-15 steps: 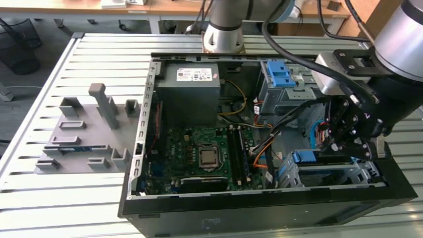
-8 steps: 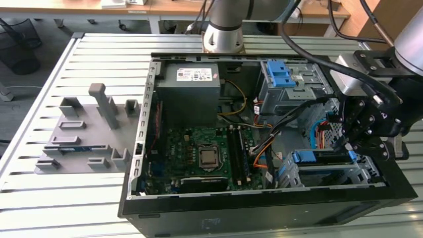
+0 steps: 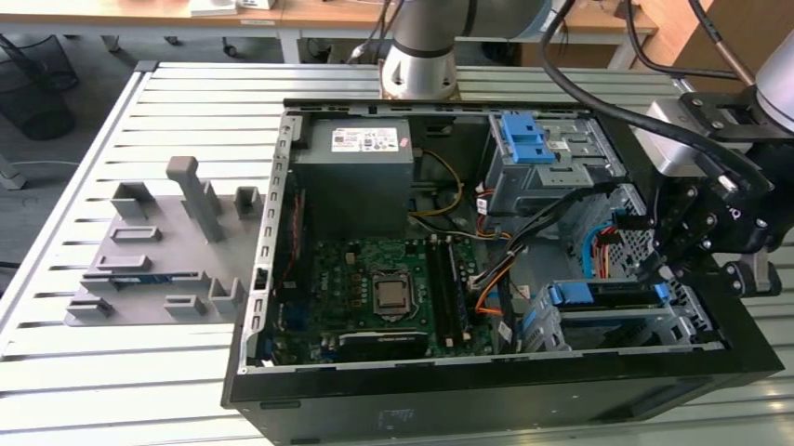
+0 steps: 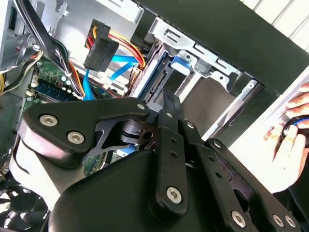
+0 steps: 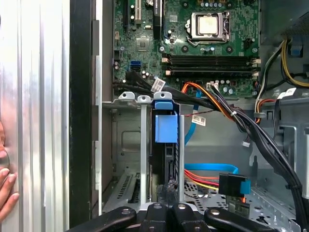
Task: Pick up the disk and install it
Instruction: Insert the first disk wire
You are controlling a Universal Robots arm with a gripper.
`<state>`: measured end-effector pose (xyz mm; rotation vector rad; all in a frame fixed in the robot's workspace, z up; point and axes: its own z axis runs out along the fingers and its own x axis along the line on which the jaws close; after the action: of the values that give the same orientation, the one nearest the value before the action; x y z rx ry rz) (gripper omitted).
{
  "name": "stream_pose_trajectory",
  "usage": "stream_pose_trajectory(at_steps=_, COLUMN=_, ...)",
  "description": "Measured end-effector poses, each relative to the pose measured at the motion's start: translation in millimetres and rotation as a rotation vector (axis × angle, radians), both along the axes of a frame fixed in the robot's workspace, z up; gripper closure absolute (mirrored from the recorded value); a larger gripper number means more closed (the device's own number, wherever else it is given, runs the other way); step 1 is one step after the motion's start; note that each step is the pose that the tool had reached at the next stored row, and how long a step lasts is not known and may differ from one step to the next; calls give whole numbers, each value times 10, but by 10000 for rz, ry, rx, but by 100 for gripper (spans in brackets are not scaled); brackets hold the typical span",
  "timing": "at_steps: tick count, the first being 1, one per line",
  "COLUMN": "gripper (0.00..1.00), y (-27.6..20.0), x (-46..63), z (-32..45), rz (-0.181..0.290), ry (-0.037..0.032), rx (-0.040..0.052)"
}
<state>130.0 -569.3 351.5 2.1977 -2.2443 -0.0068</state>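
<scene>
Open computer case (image 3: 496,386) lies on its side on the table (image 3: 149,390), filling most of the table's half toward the exterior view's right. The disk (image 3: 611,297) sits edge-up in a metal bay at the case's near corner on that side; in the first wrist view its blue carrier tab (image 5: 164,128) stands between the bay's rails. The gripper (image 3: 672,271) hangs at the bay's open end, right up against the disk, and the pincer is together, not clamped on the carrier. Around it, a black cable bundle (image 5: 251,130) crosses the case over the bay, a blue flat cable (image 5: 207,169) runs beside the disk, and one black plug (image 5: 234,186) on red and yellow wires hangs loose just beside it. We count one disk, one grey power-supply box (image 3: 363,158) at the case's far edge, one grey cage (image 3: 546,158) with two blue latches next to it, one green motherboard (image 3: 372,288) and one grey fixture block (image 3: 162,255) with several uprights near the table's opposite edge. A person's hands hold a small dark object just outside the case wall. The table is pale metal slats; behind it are wooden desks and a grey floor.
</scene>
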Motion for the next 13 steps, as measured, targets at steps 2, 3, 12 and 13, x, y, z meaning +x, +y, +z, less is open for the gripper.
stream_pose_trajectory(at_steps=2, gripper=89, y=18, x=4, z=4, rz=-2, ry=-6, rx=0)
stream_pose_trajectory(at_steps=3, gripper=89, y=30, x=5, z=6, rz=-1, ry=-9, rx=-1)
stream_pose_trajectory(at_steps=12, gripper=89, y=179, x=34, z=14, rz=0, ry=-15, rx=-6)
stream_pose_trajectory(at_steps=13, gripper=89, y=197, x=36, z=14, rz=0, ry=-15, rx=-5)
